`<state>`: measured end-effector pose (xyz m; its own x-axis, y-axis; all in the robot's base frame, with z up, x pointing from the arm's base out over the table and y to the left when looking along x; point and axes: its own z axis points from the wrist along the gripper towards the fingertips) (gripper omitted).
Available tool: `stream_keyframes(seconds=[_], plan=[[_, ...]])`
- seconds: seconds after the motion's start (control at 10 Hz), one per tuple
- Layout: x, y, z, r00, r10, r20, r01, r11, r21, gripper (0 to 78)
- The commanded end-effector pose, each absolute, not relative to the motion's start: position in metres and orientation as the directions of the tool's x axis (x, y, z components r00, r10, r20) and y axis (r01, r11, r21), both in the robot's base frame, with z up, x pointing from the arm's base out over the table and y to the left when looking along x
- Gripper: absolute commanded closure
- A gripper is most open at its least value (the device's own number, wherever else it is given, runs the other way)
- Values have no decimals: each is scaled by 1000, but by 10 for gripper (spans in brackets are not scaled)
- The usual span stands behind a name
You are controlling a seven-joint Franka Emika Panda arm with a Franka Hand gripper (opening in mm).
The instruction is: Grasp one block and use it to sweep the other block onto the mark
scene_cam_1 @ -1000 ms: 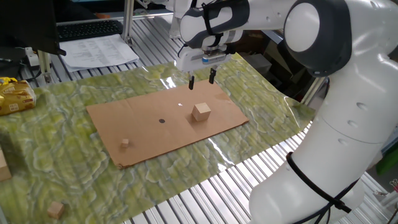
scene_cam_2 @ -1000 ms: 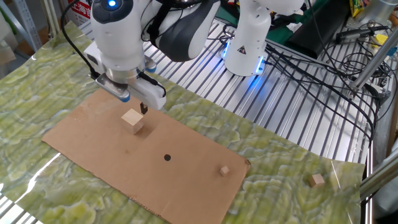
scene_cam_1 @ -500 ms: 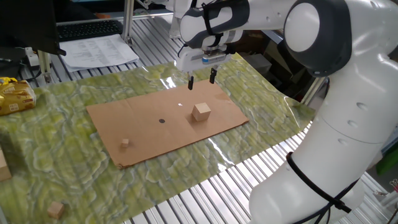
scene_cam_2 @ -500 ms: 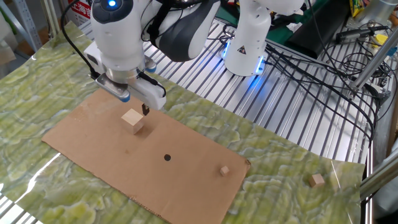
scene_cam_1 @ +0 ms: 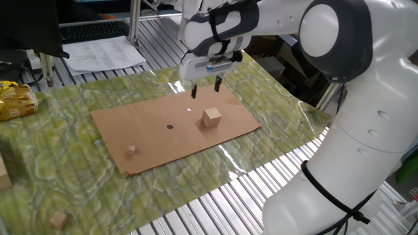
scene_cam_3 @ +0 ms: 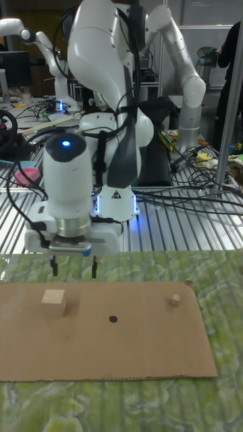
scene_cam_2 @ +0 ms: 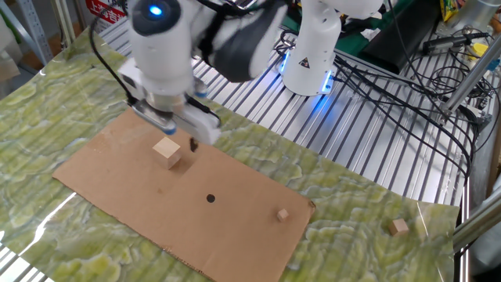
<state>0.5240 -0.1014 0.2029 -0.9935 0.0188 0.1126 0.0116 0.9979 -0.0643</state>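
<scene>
My tool (scene_cam_1: 205, 87) hangs with its two fingers spread apart and nothing between them, above the brown cardboard (scene_cam_1: 130, 124) and not yet over the large cube (scene_cam_1: 211, 117) I mean to pick up. In the tall fixed view the tool (scene_cam_3: 73, 266) sits between the large cube (scene_cam_3: 53, 302) and the black mark (scene_cam_3: 113, 319), higher than both; in the other fixed view it (scene_cam_2: 190, 142) is just beside the large cube (scene_cam_2: 167, 150), on the side toward the robot base. The tiny cube (scene_cam_1: 131, 150) lies on the cardboard well past the mark (scene_cam_1: 170, 127), on the far side of it from the large cube, so all three lie roughly in a line, as the other fixed view also shows with the mark (scene_cam_2: 210, 198) between the tiny cube (scene_cam_2: 282, 214) and the big one. To do this step well, I judge I should first centre over the large cube, with a finger beyond each of two opposite flat faces, before I descend. I should come down straight, low enough for a firm hold but leaving the cube's underside proud of my fingertips, so a broad face does the sweeping. A skewed close would twist the cube on the cardboard.
</scene>
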Motion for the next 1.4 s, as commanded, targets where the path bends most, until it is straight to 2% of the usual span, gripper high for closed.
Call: stream_keyframes(seconds=[0.1,1.1,1.3,1.4], plan=[[515,-69,178,-997,-8,74,-11,999,-40,1],[511,-125,177,-992,-13,123,-21,998,-66,1],[511,-126,175,-995,-19,99,-24,998,-50,1],[511,-126,175,-996,-24,81,-25,1000,-11,1]])
